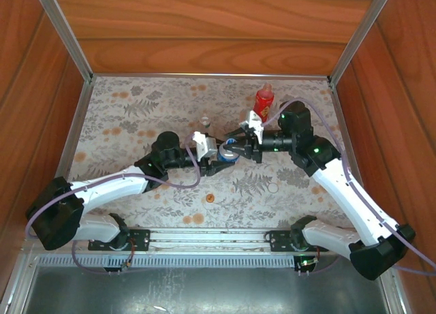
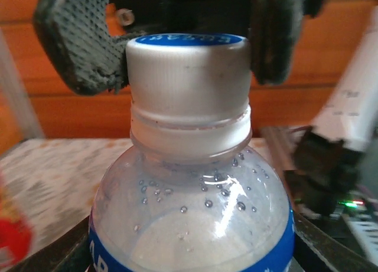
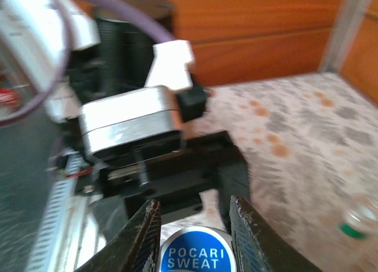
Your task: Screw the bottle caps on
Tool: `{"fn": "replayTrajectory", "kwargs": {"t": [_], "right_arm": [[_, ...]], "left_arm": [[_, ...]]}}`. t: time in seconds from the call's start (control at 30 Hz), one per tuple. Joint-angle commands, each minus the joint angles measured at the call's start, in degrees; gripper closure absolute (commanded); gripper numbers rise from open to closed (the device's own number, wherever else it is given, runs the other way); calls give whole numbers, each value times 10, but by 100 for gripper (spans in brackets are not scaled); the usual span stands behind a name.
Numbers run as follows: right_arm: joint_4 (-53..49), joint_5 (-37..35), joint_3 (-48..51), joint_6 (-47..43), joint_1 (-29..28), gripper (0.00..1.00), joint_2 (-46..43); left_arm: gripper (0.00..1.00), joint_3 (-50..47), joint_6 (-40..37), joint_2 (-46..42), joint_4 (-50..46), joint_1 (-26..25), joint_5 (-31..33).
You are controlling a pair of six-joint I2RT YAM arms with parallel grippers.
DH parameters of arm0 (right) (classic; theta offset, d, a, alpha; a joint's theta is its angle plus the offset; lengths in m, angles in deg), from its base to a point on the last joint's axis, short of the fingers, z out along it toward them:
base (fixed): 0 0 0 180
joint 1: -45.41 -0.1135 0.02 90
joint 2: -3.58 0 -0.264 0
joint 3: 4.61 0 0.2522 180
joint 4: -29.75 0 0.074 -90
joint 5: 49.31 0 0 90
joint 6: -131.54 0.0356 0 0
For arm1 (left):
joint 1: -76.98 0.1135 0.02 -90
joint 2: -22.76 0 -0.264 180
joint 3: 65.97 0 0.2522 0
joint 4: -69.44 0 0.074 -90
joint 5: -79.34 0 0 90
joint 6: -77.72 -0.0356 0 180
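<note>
the right claw (image 3: 198,239) comes in nearly level from the right with its two dark fingers (image 3: 144,233) pressed to opposite sides of the small round white plastic screw cap with a blue top (image 2: 186,71). the picture is smeared by motion, so the contact looks firm rather than certain. gripping the cap's sides suits turning it about the neck, and in my judgement the tightening step is the one in hand.

the cap sits square on the neck of the short clear plastic bottle with a blue label band (image 2: 189,213), which is held upright in the air over the middle of the desk (image 1: 136,116). the left claw (image 1: 223,159) is clamped low on this bottle's body, below the shoulder. it probably holds there to stop the bottle spinning with the cap and to leave the neck free for the other arm.

behind this bottle and a little to its right, near the back wall, stands the taller red plastic bottle (image 1: 264,101), apart from both arms. in front of the bottle, towards the arm bases, a tiny round orange plastic cap (image 1: 210,197) lies loose on the desk.

the blue cap top reads "pocari sweat" in white capitals. the label band shows only part of a white letter. the red bottle's label is too small to read.
</note>
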Motion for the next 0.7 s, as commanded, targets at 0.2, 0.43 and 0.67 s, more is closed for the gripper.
{"fn": "replayTrajectory", "kwargs": {"t": [0.2,0.43,0.67], "right_arm": [[153,-513,28,208,-29,95,99],[147,-490,-8,213,-19,83,131],[136,-211,-14,92,30,43,49]], "left_arm": [[47,88,-37,69,27,-1,341],[47,131,-43,121,26,4,343],[47,115,7,109,25,70,90]]}}
